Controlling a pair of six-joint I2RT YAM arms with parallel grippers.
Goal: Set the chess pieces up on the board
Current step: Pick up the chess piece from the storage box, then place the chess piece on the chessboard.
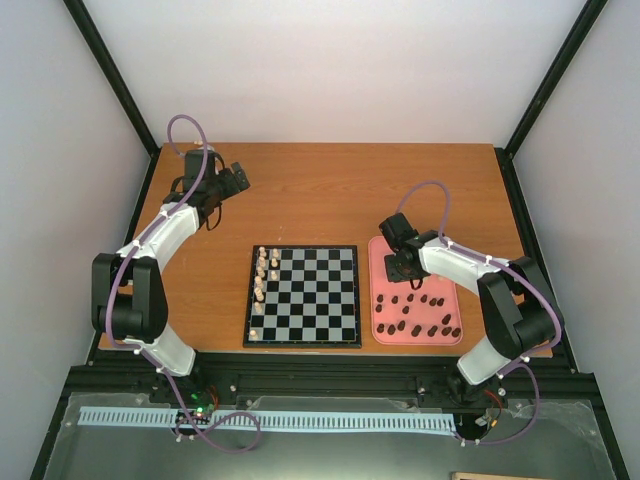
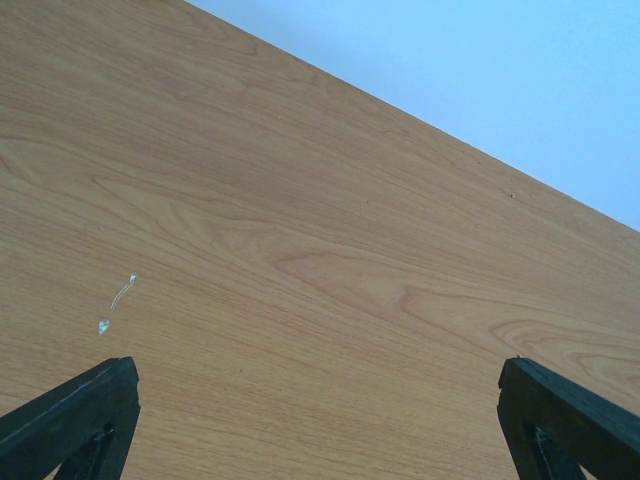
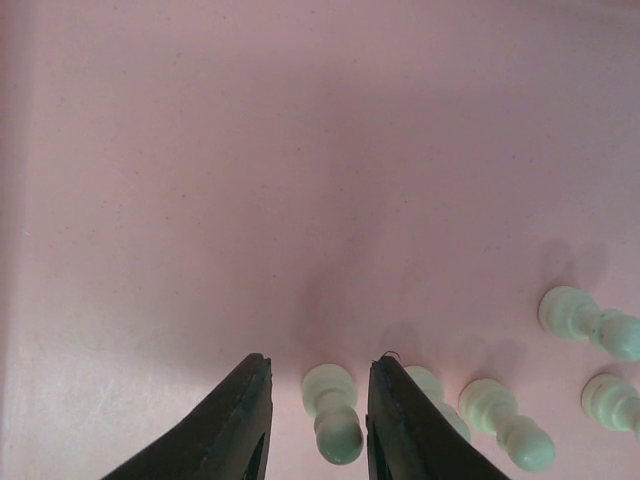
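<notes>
Right pincer [image 3: 321,362] astride chess piece [image 3: 335,420] (on tray [image 3: 200,180]); left pincer [image 2: 318,368] wide

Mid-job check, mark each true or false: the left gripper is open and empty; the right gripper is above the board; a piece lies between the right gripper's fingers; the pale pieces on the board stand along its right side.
1. The left gripper is wide open with nothing in it. True.
2. The right gripper hangs over the board. False: it is low over the pink tray, beside the board.
3. A piece lies between the right gripper's fingers. True.
4. The pale pieces on the board stand along its right side. False: they stand along its left side, nearest the left arm.
</notes>
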